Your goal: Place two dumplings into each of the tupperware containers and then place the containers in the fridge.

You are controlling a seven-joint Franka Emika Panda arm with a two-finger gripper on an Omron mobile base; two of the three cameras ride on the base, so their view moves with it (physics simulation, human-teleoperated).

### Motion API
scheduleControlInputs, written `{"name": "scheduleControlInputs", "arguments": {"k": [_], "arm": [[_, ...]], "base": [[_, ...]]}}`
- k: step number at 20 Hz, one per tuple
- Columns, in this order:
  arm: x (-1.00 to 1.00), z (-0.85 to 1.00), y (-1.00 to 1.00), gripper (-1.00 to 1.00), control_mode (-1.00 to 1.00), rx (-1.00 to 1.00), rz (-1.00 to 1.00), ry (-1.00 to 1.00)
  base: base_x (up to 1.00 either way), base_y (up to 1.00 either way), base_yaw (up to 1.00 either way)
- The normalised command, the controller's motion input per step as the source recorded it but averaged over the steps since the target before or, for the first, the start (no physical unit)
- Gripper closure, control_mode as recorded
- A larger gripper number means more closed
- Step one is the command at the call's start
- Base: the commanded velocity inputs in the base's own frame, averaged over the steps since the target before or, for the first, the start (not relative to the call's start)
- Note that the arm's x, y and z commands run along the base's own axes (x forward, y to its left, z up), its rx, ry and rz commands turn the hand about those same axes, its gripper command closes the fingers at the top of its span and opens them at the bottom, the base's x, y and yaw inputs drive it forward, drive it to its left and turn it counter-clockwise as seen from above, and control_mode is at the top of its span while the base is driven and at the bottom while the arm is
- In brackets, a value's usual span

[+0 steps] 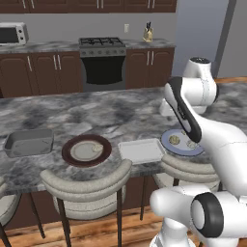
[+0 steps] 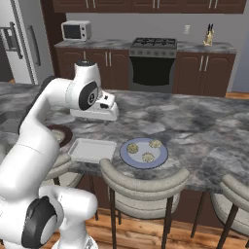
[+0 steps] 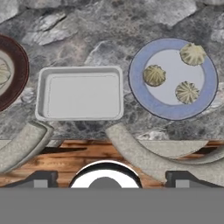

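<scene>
My gripper (image 3: 105,179) at the bottom of the hand view is spread wide and empty, and three dumplings (image 3: 154,75) on the blue-rimmed plate (image 3: 139,97) at upper right look soft, so I would pinch one gently across its sides.

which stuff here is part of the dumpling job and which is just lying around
For the job: dumplings on the blue-rimmed plate, one on the brown-rimmed plate; whitish container; dark grey container; fridge.

Lying about: microwave, stove, knife block, stools.
</scene>
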Motion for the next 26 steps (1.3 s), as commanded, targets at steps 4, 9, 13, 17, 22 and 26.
{"name": "scheduleControlInputs", "arguments": {"k": [4, 9, 13, 17, 22, 26], "arm": [[0.26, -0.4, -0.92, -1.0, -1.0, 0.0, 0.0, 0.06], [0.26, -0.5, -0.86, -1.0, -1.0, 0.0, 0.0, 0.08], [0.3, -0.5, -0.44, -1.0, -1.0, 0.0, 0.0, 0.04], [0.24, -0.45, -0.24, -1.0, -1.0, 0.0, 0.0, 0.01], [0.46, -0.35, -0.36, -1.0, -1.0, 0.0, 0.0, 0.0], [0.63, -0.36, -0.38, -1.0, -1.0, 0.0, 0.0, 0.01]], "base": [[0.0, 0.0, 0.0], [0.0, 0.0, 0.0], [0.0, 0.0, 0.0], [0.0, 0.0, 0.0], [0.0, 0.0, 0.0], [0.0, 0.0, 0.0]]}}
